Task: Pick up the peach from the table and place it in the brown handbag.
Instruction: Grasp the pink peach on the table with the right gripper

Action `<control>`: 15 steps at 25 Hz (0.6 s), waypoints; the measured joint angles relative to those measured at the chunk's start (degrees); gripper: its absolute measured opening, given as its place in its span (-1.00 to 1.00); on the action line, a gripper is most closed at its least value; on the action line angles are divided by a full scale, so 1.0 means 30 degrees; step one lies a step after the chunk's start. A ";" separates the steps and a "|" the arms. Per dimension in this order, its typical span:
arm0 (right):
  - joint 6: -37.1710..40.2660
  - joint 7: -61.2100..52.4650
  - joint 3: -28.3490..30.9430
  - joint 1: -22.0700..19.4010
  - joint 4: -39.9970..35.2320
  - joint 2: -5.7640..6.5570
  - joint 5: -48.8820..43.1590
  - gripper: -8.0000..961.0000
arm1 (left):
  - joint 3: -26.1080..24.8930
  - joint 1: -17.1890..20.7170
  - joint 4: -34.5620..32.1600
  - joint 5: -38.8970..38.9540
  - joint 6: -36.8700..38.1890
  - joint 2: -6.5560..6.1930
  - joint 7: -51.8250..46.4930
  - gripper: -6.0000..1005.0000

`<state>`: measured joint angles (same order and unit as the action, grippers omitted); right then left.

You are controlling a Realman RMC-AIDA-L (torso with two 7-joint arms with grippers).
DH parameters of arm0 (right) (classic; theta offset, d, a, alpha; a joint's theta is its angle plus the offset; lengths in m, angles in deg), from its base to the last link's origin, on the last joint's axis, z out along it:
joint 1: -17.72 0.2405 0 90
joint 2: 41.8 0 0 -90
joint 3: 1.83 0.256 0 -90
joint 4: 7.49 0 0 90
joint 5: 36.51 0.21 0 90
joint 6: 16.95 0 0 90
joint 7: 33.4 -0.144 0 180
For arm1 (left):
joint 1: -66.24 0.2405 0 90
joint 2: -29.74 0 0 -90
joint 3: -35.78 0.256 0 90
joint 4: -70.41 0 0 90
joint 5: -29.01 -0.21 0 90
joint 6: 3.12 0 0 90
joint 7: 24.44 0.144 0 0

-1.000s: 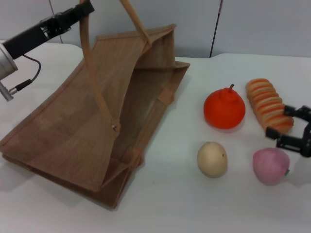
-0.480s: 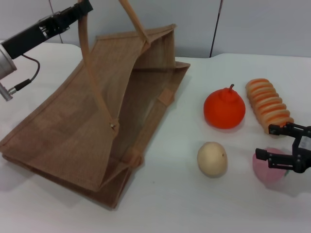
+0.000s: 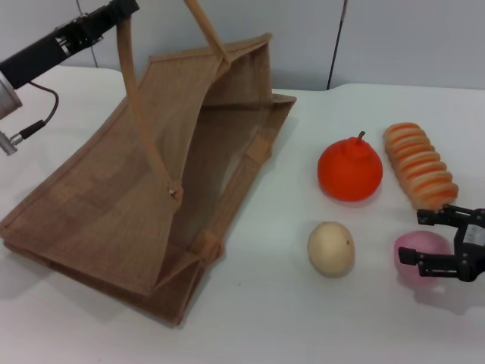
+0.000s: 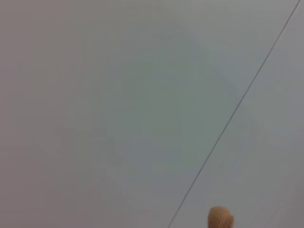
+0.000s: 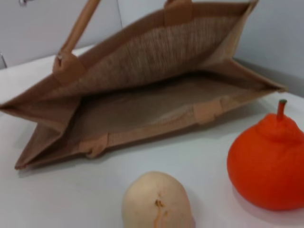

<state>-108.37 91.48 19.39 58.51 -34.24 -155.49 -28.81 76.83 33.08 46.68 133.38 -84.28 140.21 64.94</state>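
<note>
1. The right gripper point(image 3: 437, 241) sits low over the table at the robot's right, its two black fingers point(image 3: 433, 217) spread apart and pointing toward the robot's left, one above the peach's far edge and the other across over the peach.
2. The jaws are still over the fruit, not yet around it, without visibly pressing on it; whether the pads touch its skin cannot be told.
3. The left arm point(image 3: 36, 59) reaches up and away at the robot's far left, a slim black forearm with a silver joint and trailing cable.
4. The left gripper point(image 3: 117, 10) is raised at the looped handle point(image 3: 140, 114) of the brown handbag point(image 3: 144, 182), and its finger state is hidden.
</note>
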 joint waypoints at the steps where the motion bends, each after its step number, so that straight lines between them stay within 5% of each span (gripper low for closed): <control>1: 0.0094 -0.0137 -0.0220 0.0047 -0.0066 -0.0048 -0.0001 0.80 | -0.0001 -0.0018 0.0000 0.0002 0.0000 0.0000 0.0001 -0.73; 15: 0.1068 -0.1539 -0.1687 0.0159 -0.0790 -0.0304 -0.0018 0.73 | 0.0000 0.0036 0.0000 0.0014 0.0049 0.0003 -0.0022 -0.72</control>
<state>-105.17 86.87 14.33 58.99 -36.61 -156.40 -28.87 76.83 33.19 46.68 133.43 -84.13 140.22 64.88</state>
